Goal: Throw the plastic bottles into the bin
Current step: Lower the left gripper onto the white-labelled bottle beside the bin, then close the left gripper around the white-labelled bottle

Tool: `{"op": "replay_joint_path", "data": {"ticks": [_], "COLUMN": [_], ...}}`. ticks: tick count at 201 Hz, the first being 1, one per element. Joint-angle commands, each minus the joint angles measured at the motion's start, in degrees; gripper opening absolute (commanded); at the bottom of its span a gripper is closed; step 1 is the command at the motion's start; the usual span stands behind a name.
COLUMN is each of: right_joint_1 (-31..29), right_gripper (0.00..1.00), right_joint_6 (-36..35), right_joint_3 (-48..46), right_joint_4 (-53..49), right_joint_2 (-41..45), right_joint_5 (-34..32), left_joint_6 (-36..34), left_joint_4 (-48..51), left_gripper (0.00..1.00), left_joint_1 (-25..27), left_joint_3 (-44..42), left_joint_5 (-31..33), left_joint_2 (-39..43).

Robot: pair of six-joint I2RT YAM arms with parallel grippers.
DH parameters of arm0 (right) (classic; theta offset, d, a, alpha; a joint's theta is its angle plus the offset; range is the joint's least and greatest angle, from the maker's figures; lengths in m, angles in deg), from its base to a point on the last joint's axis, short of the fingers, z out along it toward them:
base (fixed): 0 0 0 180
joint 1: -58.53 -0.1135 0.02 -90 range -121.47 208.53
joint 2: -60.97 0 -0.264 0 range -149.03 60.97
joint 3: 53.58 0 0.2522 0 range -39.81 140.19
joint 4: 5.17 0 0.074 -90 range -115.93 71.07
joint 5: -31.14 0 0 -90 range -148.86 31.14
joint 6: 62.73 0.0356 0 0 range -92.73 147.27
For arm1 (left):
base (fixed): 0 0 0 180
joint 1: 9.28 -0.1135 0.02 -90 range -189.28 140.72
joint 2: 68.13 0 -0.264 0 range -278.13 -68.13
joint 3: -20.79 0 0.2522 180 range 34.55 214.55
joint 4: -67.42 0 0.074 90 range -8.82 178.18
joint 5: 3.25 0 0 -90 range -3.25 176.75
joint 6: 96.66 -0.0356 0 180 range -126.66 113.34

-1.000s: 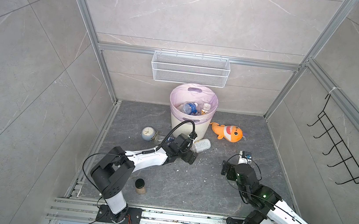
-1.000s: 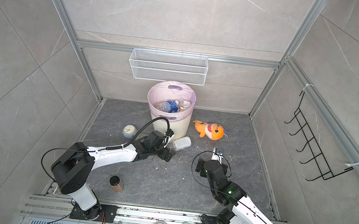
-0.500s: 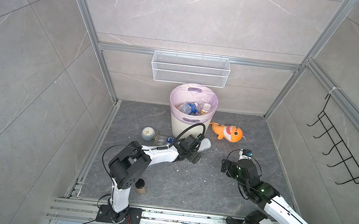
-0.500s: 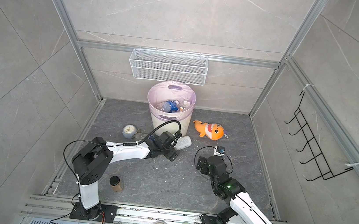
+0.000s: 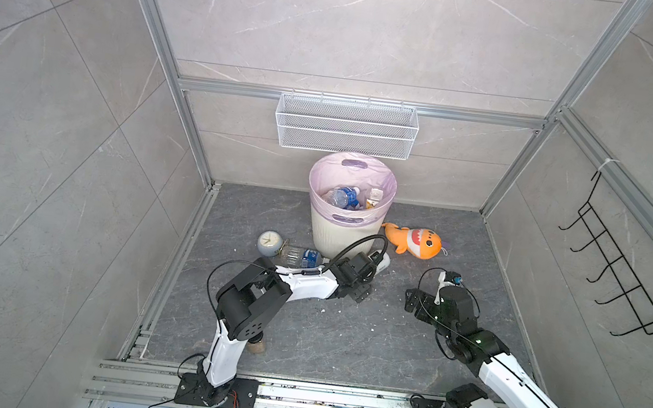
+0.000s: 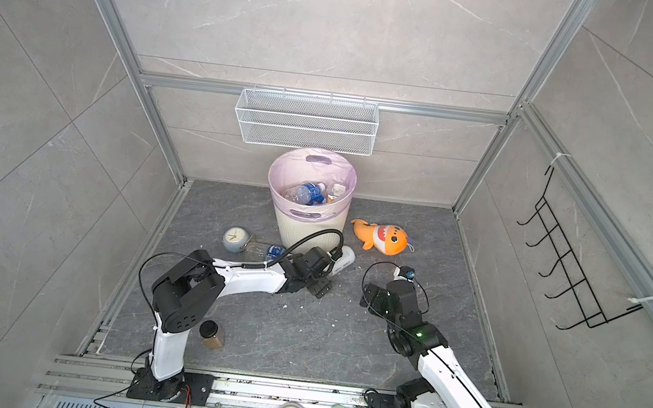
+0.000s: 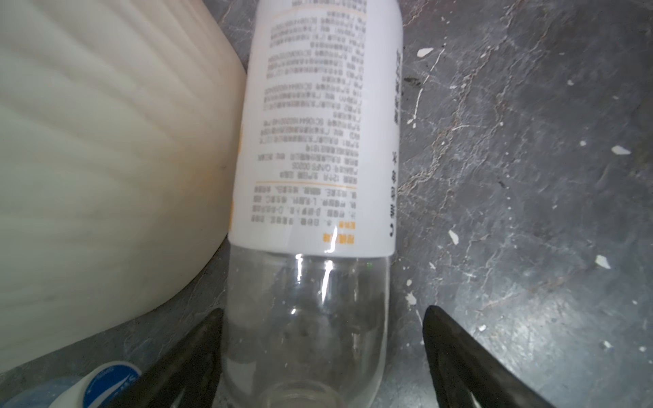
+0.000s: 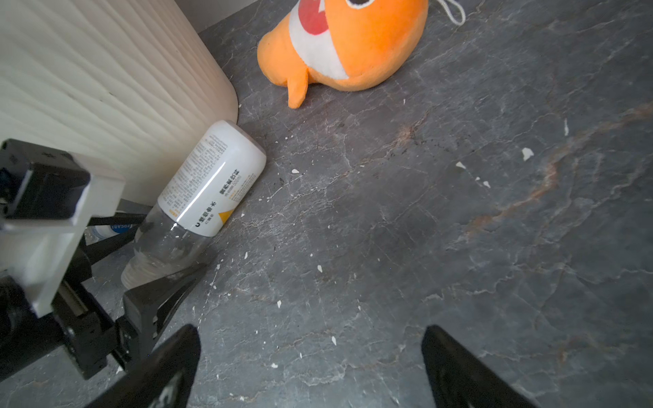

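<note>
Plastic bottles: a few are in the bin already. The white-label bottle lies on its side on the floor, touching the bin's ribbed base. A blue-label bottle lies just beside the clock. Left gripper has its jaws apart, straddling the clear shoulder near the neck. One finger looks like it's touching, and the other side shows a gap. Not clamped as far as I can see. How would you finish the grab? — mik

I'd squeeze right there, on the stiffer shoulder. The labelled middle would probably dent and slip. The bin wall blocks one side, so close slowly or the bottle may roll or wedge. Then lift straight up until it clears the rim before swinging over, since the bin is way taller than the bottle. Let go above the bag liner. Right gripper hovers over bare floor, jaws wide apart with nothing between them, not far from the orange plush shark. I'd leave it parked out of the way. — tor
</note>
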Motion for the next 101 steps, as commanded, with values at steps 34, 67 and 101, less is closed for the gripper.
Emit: {"op": "replay_joint_path", "data": {"ticks": [34,67,101], "right_joint_1": [2.1,3.0,3.8], "right_gripper": [1.00,1.00,1.00], "right_joint_6": [1.0,1.1,1.1], "right_joint_3": [-1.0,-1.1,-1.1], "right_joint_4": [2.0,2.4,2.6], "right_joint_2": [-1.3,-1.9,-2.1], "right_joint_5": [4.2,5.3,6.2], "left_joint_6": [-1.1,-1.5,-2.0], "left_joint_4": [2.7,3.9,5.6], "left_gripper": [0.93,0.94,0.91], "left_joint_1": [0.4,0.4,0.4], "left_joint_3": [7.7,11.6,14.7], "left_joint_5": [3.6,3.3,2.7], "left_joint_2": [-4.0,-6.5,-8.8]}}
